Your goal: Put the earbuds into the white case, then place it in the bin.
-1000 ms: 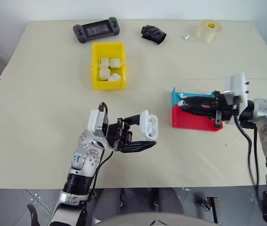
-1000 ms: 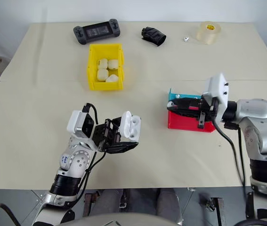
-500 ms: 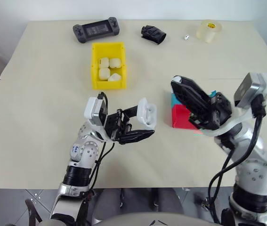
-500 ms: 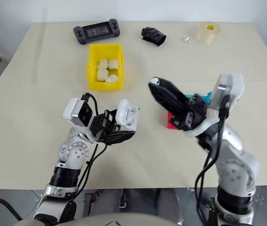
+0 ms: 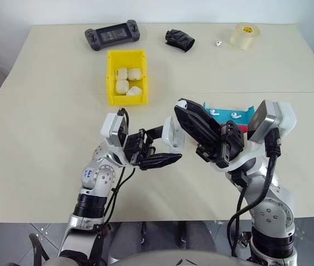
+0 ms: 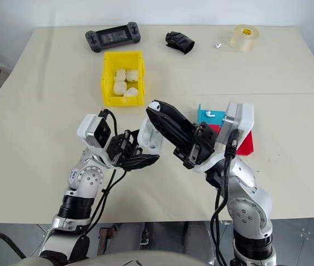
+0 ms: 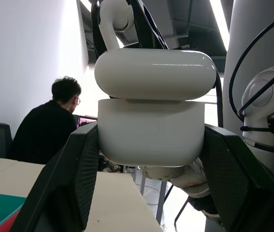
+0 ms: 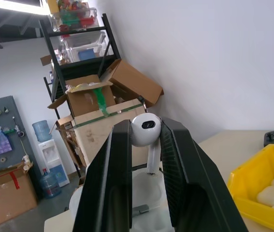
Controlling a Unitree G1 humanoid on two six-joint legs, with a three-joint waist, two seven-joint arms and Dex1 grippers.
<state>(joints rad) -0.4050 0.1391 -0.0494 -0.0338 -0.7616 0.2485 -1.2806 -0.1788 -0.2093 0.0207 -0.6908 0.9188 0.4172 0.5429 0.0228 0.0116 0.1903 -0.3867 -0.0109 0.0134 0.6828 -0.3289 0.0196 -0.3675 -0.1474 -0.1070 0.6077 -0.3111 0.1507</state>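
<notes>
Left gripper (image 5: 165, 148) is clamping the open white case (image 5: 174, 133); right gripper (image 8: 144, 130) is pinching an earbud (image 8: 145, 128) just above it.

Beige counter (image 5: 46, 127) carries: yellow bin (image 5: 127, 99) with white cases, black game controller (image 5: 112, 35), black pouch (image 5: 180, 40), tape roll (image 5: 245, 36), small die (image 5: 218, 43), blue and red trays (image 5: 221, 115).
</notes>
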